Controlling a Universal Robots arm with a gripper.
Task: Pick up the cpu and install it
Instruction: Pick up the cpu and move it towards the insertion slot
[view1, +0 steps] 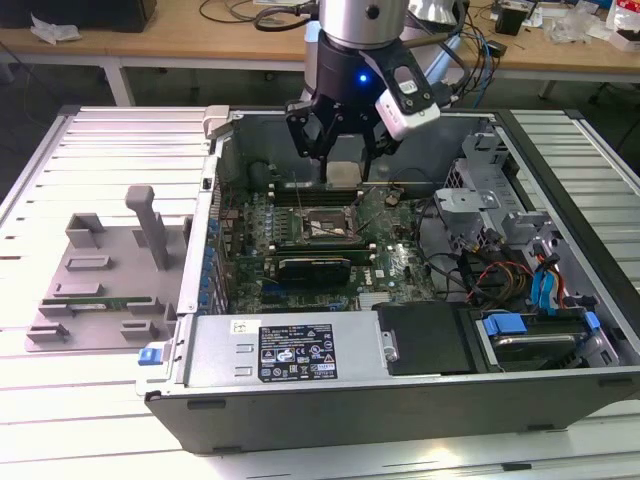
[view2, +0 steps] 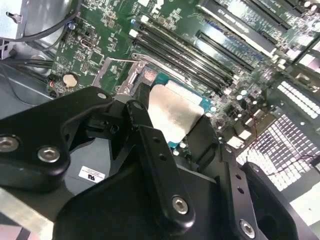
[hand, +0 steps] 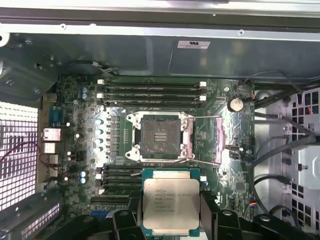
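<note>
Grasping the small flat square silver-topped cpu (hand: 171, 205) by two opposite edges, the black pincer (view1: 345, 172) hangs clenched on it inside the open grey computer case (view1: 400, 420), which stands on the white slatted counter (view1: 70, 430). The cpu is held above the green motherboard (hand: 227, 165), near the uncovered silver-framed square socket (hand: 160, 136) and apart from it. Lines of fine print cover the cpu's top plate. A black-and-white printed label (view1: 298, 350) sits on the case's grey metal housing.
</note>
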